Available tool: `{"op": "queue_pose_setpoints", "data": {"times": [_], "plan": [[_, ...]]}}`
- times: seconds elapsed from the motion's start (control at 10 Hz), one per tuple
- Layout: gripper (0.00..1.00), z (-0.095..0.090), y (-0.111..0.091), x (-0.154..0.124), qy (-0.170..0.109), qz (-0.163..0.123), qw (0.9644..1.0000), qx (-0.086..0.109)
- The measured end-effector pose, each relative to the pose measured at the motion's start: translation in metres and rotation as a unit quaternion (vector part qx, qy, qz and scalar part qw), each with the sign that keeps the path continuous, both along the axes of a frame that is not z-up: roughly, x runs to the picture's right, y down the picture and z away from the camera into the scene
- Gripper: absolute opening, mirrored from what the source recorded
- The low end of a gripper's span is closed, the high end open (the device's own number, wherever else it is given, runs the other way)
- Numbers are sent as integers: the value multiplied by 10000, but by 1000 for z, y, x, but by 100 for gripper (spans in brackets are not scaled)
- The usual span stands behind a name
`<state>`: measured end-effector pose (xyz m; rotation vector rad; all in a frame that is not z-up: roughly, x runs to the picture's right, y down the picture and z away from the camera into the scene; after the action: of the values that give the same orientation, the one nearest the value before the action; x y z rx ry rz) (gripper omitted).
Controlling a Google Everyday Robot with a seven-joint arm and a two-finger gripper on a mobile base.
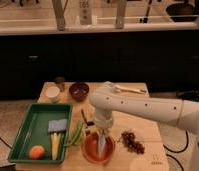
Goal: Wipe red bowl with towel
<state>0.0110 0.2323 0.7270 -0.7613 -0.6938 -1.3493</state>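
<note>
The red bowl (95, 151) is wide, shallow and orange-red, and sits near the front edge of the wooden table (143, 120). My white arm comes in from the right and bends down over it. My gripper (102, 136) points down into the bowl. A narrow pale grey-white towel (101, 144) hangs from the gripper and lies on the bowl's inside, right of its middle.
A green tray (28, 131) at the left holds a grey-blue pad (57, 125), an orange (36, 151) and a yellow item. Green pods (75, 135) lie beside the bowl. A maroon bowl (78, 91), white cup (52, 93) and dark cup stand at the back. A bunch of dark grapes lies to the right.
</note>
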Motion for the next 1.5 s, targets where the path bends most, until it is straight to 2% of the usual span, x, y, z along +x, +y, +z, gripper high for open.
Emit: {"op": "queue_pose_setpoints", "data": {"times": [0.3, 1.5], "plan": [[0, 3, -11, -16, -231, -53, 9997, -63], [0, 3, -10, -15, -226, -43, 9997, -71]]}}
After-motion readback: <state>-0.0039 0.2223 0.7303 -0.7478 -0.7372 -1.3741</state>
